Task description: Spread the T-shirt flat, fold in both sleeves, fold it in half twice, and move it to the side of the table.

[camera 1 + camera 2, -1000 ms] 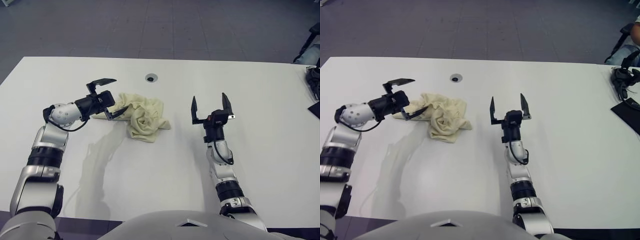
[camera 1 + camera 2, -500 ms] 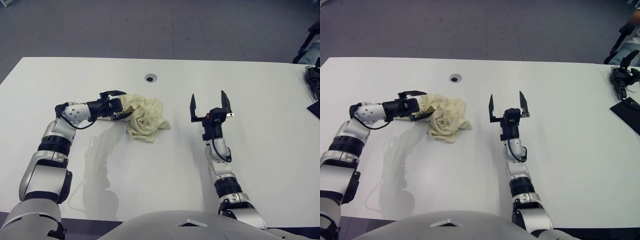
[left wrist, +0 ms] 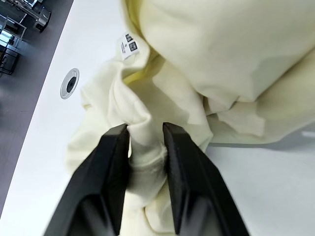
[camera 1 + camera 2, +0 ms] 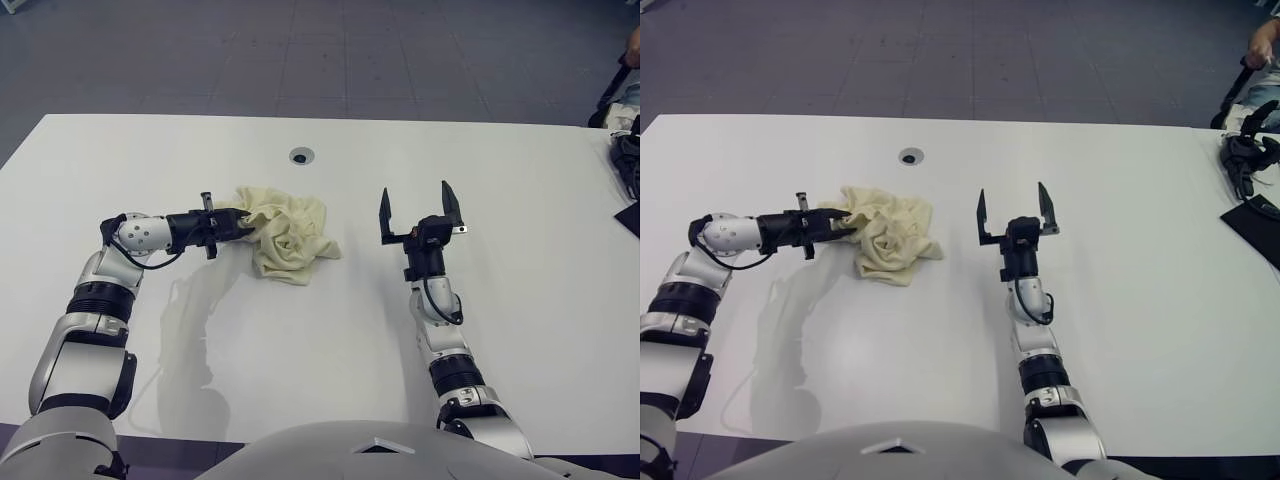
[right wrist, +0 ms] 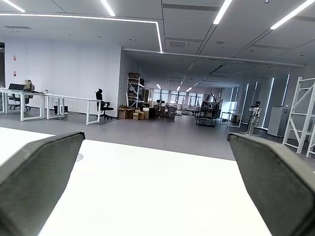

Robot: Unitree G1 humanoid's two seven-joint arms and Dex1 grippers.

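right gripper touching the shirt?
No, the right gripper stands open over the bare table, clearly apart from the crumpled T-shirt, which the left gripper alone pinches.

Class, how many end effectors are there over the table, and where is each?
2. The left end effector is shut on the left edge of the T-shirt; the right end effector stands open, pointing up, to the right of the T-shirt, not touching it.
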